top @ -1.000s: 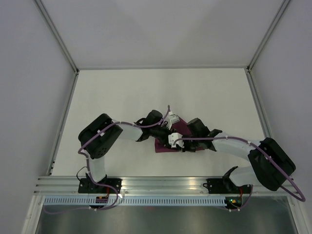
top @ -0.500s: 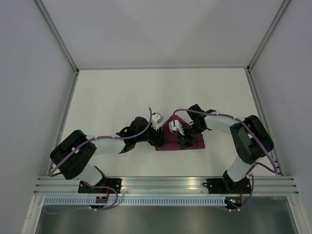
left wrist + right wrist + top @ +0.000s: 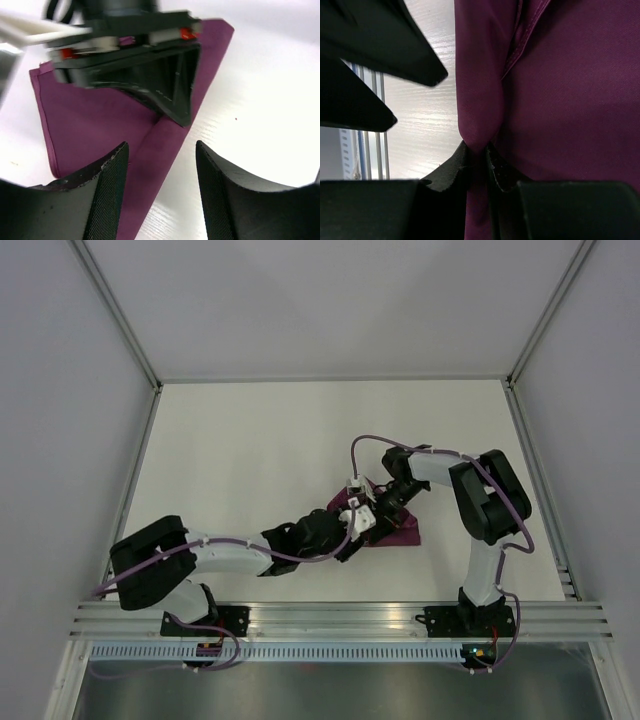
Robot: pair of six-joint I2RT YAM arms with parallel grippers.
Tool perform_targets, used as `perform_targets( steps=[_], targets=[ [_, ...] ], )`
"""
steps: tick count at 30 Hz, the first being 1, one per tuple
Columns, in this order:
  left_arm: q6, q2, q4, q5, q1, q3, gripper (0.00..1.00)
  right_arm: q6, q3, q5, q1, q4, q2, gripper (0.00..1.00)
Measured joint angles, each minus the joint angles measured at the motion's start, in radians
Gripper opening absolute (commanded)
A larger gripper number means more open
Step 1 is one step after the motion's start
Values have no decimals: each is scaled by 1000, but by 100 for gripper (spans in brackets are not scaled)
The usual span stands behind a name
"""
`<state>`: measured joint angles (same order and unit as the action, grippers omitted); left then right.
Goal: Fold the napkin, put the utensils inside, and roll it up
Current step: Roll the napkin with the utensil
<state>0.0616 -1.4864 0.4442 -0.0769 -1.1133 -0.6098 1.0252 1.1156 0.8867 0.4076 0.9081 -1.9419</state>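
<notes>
The napkin (image 3: 402,532) is a magenta cloth lying partly folded on the white table, near the middle. My right gripper (image 3: 479,148) is shut on a pinched fold of the napkin (image 3: 570,90) at its edge. In the top view this gripper (image 3: 373,520) comes down from the far right. My left gripper (image 3: 161,150) is open and hovers low, straddling the long folded edge of the napkin (image 3: 95,125). It sits just left of the right gripper (image 3: 165,85). From above, the left gripper (image 3: 351,536) reaches in from the near left. The utensils are out of view.
The white table (image 3: 230,450) is bounded by grey walls and a frame. An aluminium rail (image 3: 330,615) runs along the near edge and also shows in the right wrist view (image 3: 370,150). The two arms crowd closely over the cloth.
The left gripper has risen a little and widened slightly. The right arm's elbow swung inward. The cloth's left part has drawn right, so it looks narrower.
</notes>
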Motion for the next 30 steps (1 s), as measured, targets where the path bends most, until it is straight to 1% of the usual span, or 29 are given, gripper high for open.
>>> perform_targets(
  steps=[4,7,10,16,23,25,30],
  targets=[
    [142,-67,23,-54,-70,-5,67,-5,37,9,-5,44,-38,4],
    [235,-115,50,-84,-99,-5,67,-8,53,16,-9,70,-57,4],
    [302,-158,78,-106,-102,-5,67,-8,61,18,-10,89,-69,4],
    [385,-236,150,-143,-101,-8,69,-8,66,22,-12,117,-83,4],
    [426,-273,201,-156,-105,-21,69,-7,81,23,-20,150,-103,4],
    [427,-280,192,-146,-105,-34,67,-7,84,21,-24,158,-107,4],
    [426,-306,141,-98,-106,-82,53,-4,97,5,-29,186,-117,4]
  ],
)
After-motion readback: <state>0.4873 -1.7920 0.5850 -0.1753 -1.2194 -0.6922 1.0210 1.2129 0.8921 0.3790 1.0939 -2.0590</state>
